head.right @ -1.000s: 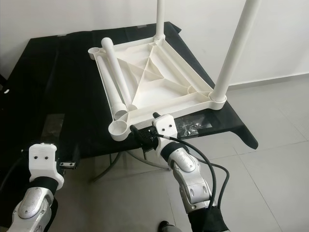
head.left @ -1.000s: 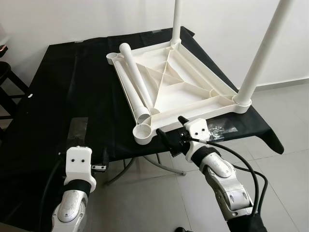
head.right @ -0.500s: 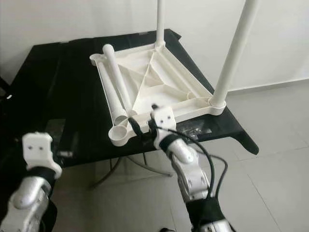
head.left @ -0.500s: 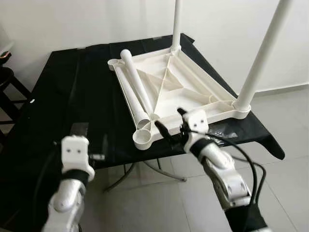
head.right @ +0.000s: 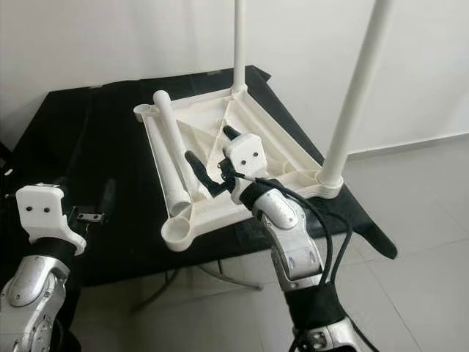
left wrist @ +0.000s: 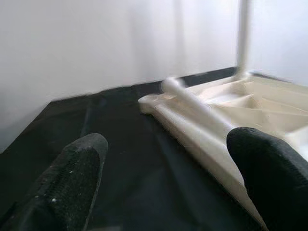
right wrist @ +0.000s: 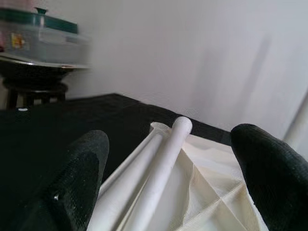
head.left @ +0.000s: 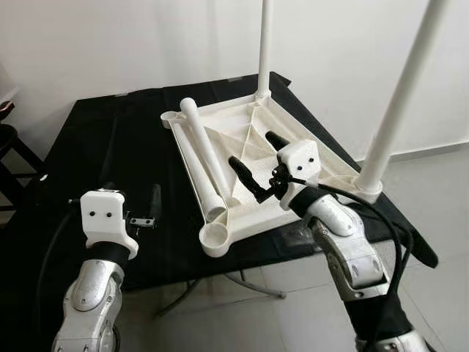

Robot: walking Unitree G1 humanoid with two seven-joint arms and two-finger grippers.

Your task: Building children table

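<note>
**Right arm reaches in over the upturned table, two legs yet to fit**

The white children's table (head.left: 256, 150) lay upside down on the black tabletop (head.left: 102, 147), toward its right edge. Two legs stood upright in its far and right corner sockets. A loose leg (head.left: 201, 150) lay along the frame's left side, its end near the empty front-corner socket (head.left: 216, 240).

Within the last second the right gripper (head.left: 253, 165) had risen from the tabletop's front edge and moved in over the underside, fingers spread apart and holding nothing, just beside the loose leg. The left gripper (head.left: 150, 209) had lifted too, and hovered open over the bare black surface near the front-left, apart from the frame.

That shift suggests the right arm was lining up to grasp the loose leg for the next socket.
</note>
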